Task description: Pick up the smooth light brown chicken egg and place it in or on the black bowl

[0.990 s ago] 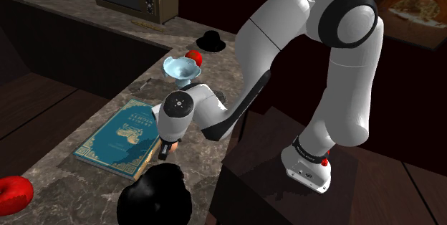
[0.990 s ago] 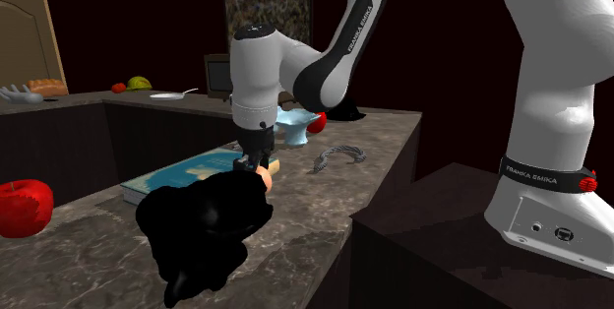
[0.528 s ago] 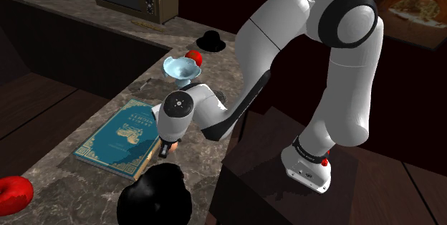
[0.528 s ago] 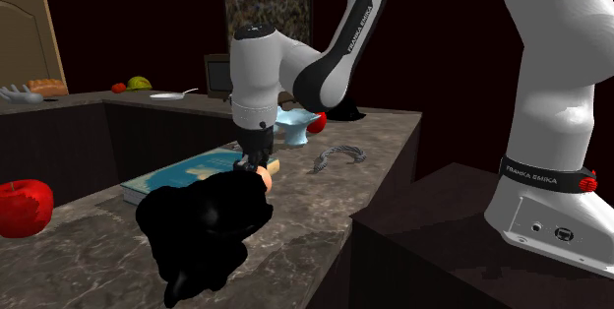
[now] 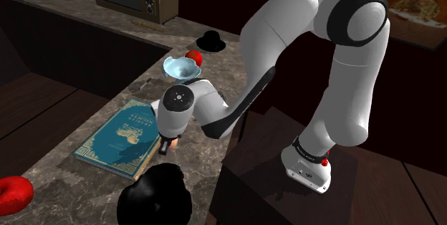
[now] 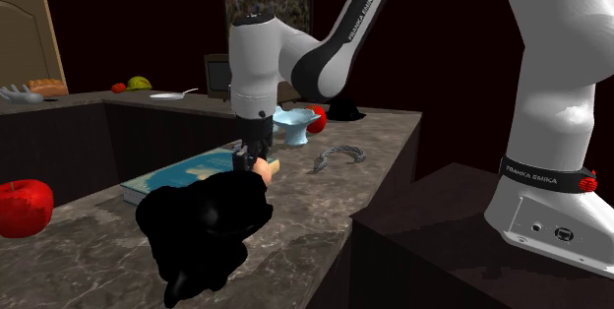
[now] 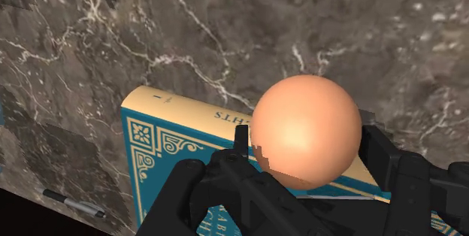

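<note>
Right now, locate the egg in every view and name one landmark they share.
Shoulder view: egg, a sliver at the gripper tip, beside the blue book.
Second exterior view: egg just above the black bowl.
Wrist view: egg clasped between the fingers.
Shared landmark: the blue book, next to the egg everywhere.

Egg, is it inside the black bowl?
No, the tool clasps the egg, with the blue book behind it.
</note>
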